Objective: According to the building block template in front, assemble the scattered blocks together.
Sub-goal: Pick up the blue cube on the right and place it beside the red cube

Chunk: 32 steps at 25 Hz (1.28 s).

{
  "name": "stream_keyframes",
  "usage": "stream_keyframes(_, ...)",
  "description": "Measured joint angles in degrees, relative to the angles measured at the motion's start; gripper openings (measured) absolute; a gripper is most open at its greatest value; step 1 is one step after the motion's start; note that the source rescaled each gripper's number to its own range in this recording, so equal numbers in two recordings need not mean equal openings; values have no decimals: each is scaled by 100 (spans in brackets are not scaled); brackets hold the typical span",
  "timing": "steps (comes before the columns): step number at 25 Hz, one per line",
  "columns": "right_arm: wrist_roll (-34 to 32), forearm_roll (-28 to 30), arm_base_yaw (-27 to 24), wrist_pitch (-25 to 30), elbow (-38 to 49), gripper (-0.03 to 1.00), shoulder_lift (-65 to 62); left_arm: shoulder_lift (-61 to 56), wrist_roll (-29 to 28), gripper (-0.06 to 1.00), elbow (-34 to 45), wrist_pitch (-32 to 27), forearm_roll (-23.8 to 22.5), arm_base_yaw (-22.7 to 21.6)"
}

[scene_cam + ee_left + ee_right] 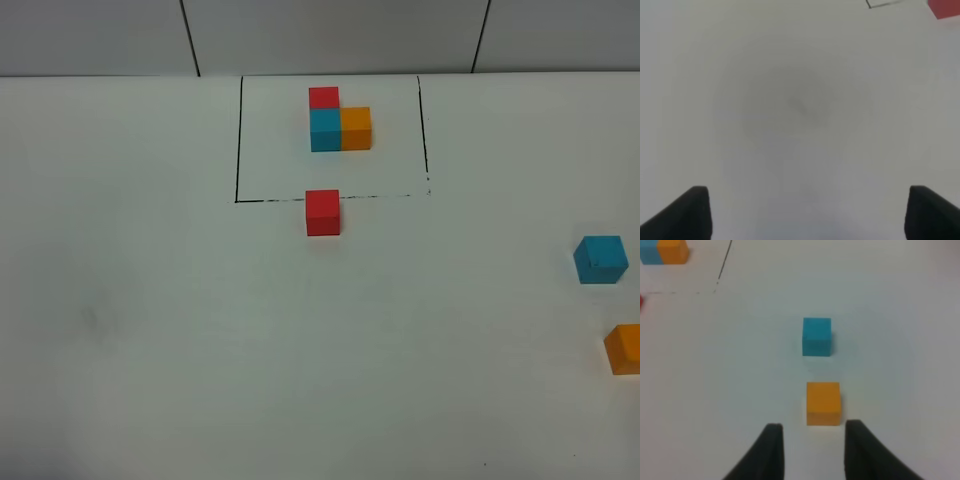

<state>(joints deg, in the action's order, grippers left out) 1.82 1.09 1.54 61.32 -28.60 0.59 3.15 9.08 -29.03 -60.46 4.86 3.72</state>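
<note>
Your right end effector, jaws parted, just behind the orange cube by the right edge of the desk, cyan cube beyond it, your left end effector spread wide, empty.

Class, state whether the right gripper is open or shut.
Open: the right gripper holds its fingers apart, nothing clamped; the loose orange cube lies just ahead.

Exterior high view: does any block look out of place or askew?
Mildly. The loose red cube sits across the front line of the drawn black frame instead of clear of it, and the cyan cube is turned slightly askew. Nothing looks damaged.
</note>
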Motion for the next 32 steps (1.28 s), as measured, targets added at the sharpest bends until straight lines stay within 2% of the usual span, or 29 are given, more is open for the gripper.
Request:
stream_keyframes(6,0,0,0,0,0,0,0,-346,7,73,0,-17,6,6)
stream_keyframes(12,0,0,0,0,0,0,0,-346,0,72,0,-31,12,-11)
stream_keyframes(21,0,0,0,0,0,0,0,-346,-17,72,0,-31,0,-656)
stream_keyframes(32,0,0,0,0,0,0,0,-346,-23,72,0,-31,0,-705)
